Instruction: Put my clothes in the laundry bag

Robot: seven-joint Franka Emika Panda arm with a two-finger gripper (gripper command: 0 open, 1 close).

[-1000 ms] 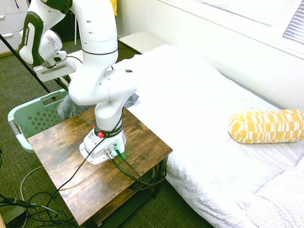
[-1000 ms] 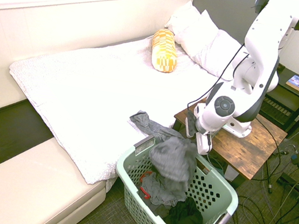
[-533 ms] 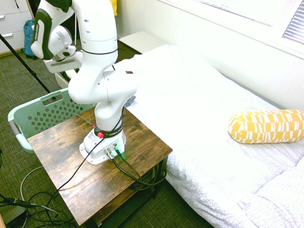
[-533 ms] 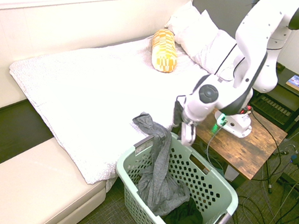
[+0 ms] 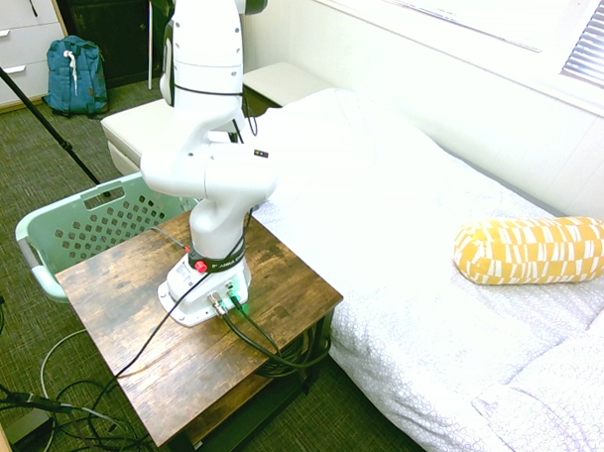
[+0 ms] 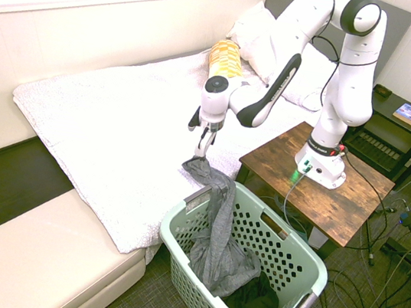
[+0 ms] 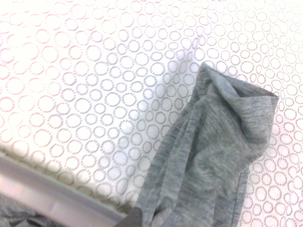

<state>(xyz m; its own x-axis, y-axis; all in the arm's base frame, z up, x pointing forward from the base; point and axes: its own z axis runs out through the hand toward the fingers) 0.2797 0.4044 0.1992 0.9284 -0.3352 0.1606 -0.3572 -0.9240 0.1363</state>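
Now the tool [image 6: 204,140] is being held open and empty above the bed's edge, having been moved off the laundry bag [image 6: 306,256]. The clothes [image 6: 218,233], just released, are being left draped over its rim, mostly inside, one end [image 7: 222,151] trailing on the bed [image 6: 117,121].

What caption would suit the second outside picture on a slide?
Robot gripper hovers above grey clothes draped over the green laundry bag's rim, one end on the bed.

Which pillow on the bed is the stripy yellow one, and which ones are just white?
The yellow-and-white patterned roll-shaped pillow lies alone on the white bed cover. The plain white pillows are stacked behind it at the head of the bed.
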